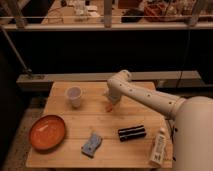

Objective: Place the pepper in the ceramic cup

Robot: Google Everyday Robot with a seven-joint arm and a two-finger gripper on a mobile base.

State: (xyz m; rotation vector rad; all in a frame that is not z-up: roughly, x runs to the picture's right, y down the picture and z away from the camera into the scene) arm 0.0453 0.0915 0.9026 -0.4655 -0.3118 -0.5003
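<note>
The gripper [110, 101] hangs low over the pepper [108, 107], jaws spread wide, nothing held. The pepper lies on the table [116, 120], off to the right of the ceramic cup [74, 96]. Looks like the grasp step — next: settle, close, lift, carry left.

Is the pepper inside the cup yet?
No, the pepper lies on the table just below the gripper, apart from the ceramic cup.

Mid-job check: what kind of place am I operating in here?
Probably an indoor test area or workshop: a plank wooden table, a metal railing behind it, cluttered surfaces beyond. The claw is right by the pepper, mid-table.
</note>
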